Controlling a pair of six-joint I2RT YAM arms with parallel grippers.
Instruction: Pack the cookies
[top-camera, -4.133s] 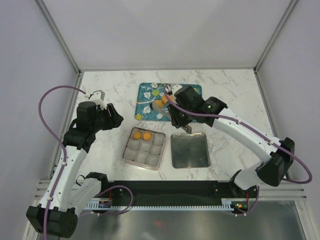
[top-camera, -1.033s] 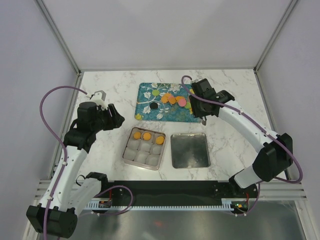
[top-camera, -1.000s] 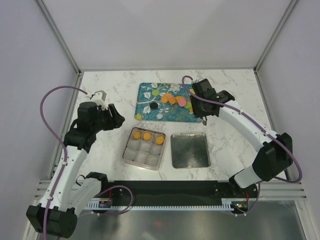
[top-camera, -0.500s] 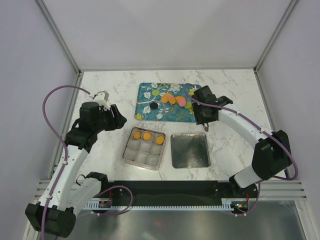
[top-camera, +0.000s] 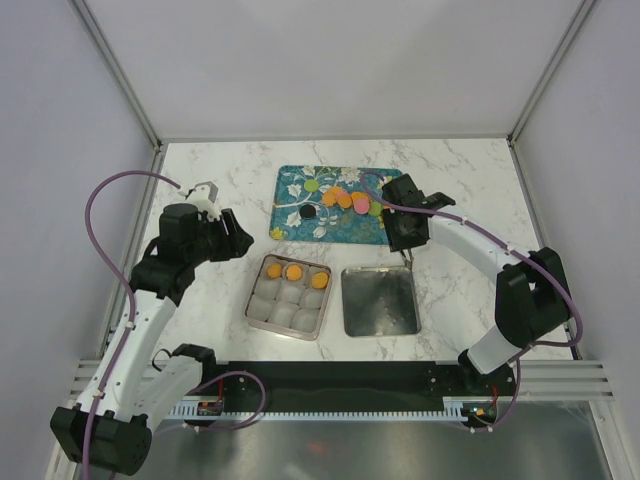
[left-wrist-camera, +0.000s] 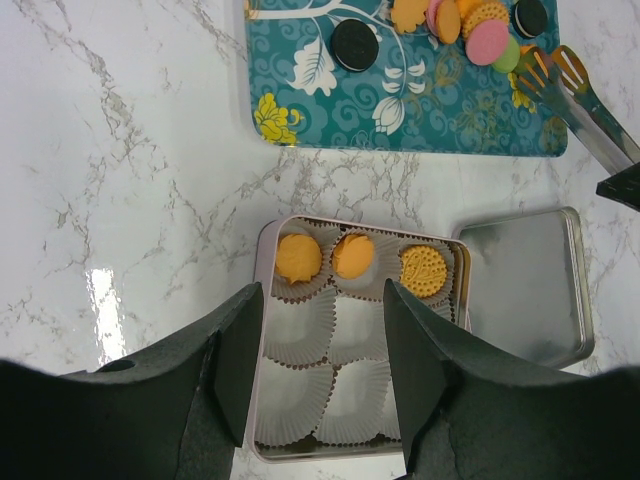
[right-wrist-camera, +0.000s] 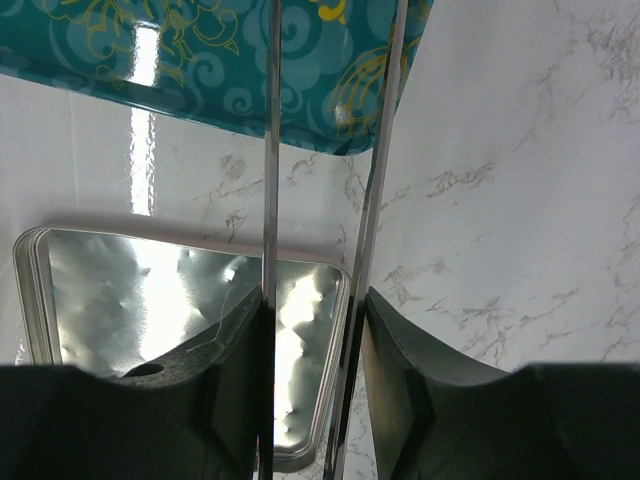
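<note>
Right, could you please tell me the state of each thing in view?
Cookie tin: open, three of nine cups filled.
Lid: off, flat beside the tin.
Teal tray: holds loose cookies.
Tongs: tips apart, empty.
Left pincer: open, above the tin.
Right pincer: shut on the tongs.

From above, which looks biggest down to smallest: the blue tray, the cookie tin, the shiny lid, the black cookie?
1. Teal tray.
2. Cookie tin and shiny lid: they look about alike, so I won't rank them.
3. Black cookie, smallest by far.
</note>
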